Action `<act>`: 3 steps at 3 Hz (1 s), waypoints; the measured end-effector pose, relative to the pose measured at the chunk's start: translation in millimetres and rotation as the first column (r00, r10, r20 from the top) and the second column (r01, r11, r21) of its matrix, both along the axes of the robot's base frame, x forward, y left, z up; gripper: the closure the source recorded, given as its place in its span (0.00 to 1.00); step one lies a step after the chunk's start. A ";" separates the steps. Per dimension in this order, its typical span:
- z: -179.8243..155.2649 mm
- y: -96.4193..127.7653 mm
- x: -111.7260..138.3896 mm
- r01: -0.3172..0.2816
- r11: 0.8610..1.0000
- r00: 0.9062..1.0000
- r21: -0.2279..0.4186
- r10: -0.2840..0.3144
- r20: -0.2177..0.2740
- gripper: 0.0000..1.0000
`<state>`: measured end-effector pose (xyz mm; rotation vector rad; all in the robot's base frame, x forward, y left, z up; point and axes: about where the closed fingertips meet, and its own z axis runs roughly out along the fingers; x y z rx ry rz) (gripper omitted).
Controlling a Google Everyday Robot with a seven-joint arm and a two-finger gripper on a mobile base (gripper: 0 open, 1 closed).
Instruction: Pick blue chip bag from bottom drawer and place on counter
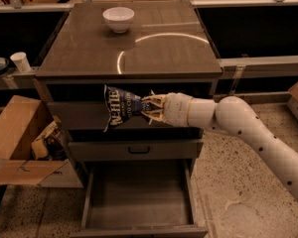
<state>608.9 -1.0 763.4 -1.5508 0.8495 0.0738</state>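
Note:
The blue chip bag is a crinkled dark blue packet with white lettering. My gripper is shut on its right end and holds it in the air in front of the cabinet, just below the front edge of the counter. The white arm reaches in from the lower right. The bottom drawer is pulled open below, and its flat grey floor holds nothing.
A white bowl stands at the back of the counter. A shallower drawer with a black handle is shut under the bag. An open cardboard box sits on the floor at the left. A paper cup stands on the left ledge.

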 end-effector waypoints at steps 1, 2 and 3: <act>48.8 -10.3 29.8 0.056 0.997 0.997 0.047 -0.058 0.049 1.00; 116.4 -38.4 60.5 0.138 0.984 0.979 0.113 -0.153 0.133 1.00; 157.8 -69.1 86.9 0.218 0.950 0.958 0.222 -0.252 0.136 1.00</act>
